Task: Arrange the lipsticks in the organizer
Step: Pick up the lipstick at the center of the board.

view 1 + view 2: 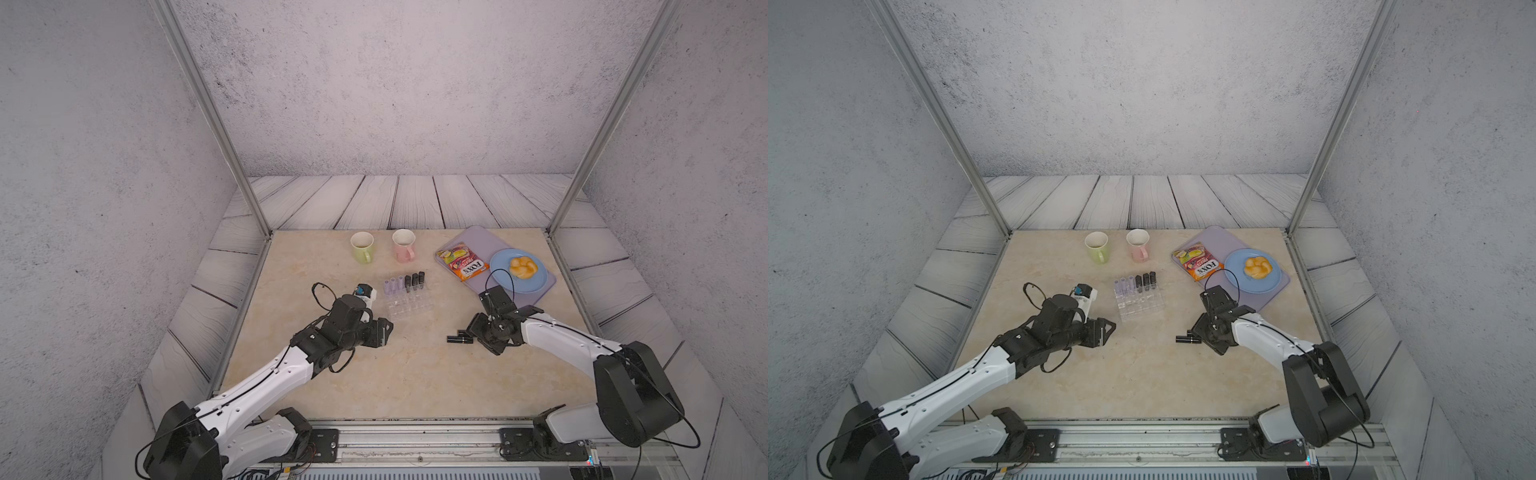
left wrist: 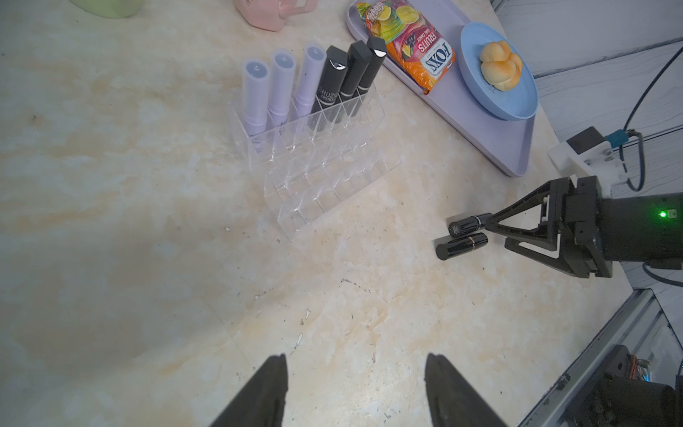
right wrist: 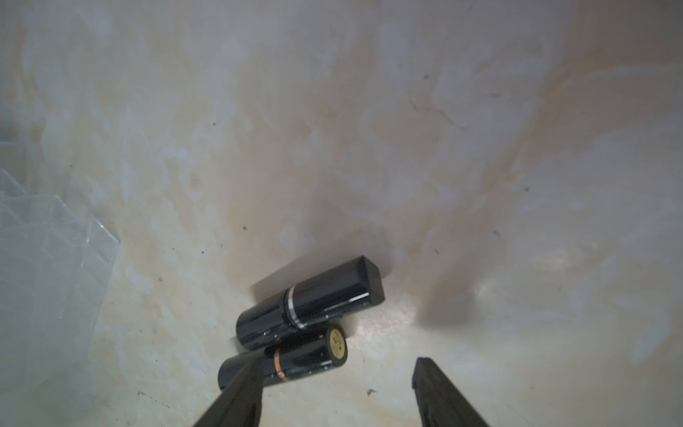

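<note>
Right wrist view shows the right gripper (image 3: 338, 369) low over the table (image 3: 369, 148), jaws spread wide with nothing between them. One finger (image 3: 240, 392) crosses in front of the gold-banded lipstick (image 3: 295, 360); I can't tell if it touches. That tube lies on its side against the silver-banded lipstick (image 3: 310, 307), both on the table to the right of the clear organizer (image 2: 325, 177). Three lilac lipsticks (image 2: 281, 87) and three black lipsticks (image 2: 351, 74) stand upright in its far row. The left gripper (image 2: 355, 358) hangs near the organizer's left, wide and empty.
</note>
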You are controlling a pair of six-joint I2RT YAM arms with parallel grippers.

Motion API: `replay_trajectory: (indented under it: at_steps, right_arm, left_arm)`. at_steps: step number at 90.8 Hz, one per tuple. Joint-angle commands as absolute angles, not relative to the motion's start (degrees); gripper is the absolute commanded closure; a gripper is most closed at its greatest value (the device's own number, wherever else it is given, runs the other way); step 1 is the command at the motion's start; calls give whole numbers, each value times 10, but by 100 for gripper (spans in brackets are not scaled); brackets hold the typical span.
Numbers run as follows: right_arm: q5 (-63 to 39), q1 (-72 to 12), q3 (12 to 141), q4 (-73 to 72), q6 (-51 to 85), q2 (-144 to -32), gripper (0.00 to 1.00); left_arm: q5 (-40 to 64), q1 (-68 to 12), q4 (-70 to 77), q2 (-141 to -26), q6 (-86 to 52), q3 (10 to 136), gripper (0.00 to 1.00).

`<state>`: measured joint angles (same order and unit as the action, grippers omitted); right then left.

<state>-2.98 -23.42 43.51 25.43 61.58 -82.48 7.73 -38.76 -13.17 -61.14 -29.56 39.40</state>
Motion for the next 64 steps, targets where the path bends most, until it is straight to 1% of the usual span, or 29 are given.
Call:
replay_trajectory:
  at_steps: [1, 22, 64]
  right_arm:
    - [-36, -232, 448, 226, 636, -848, 32]
    - [-41, -231, 462, 202, 651, -884, 32]
    - [6, -226, 519, 248, 643, -941, 36]
  left_arm:
    - [65, -389, -138, -599, -283, 386, 35]
    - [66, -389, -137, -602, -282, 385, 35]
    - [64, -389, -136, -605, -279, 387, 36]
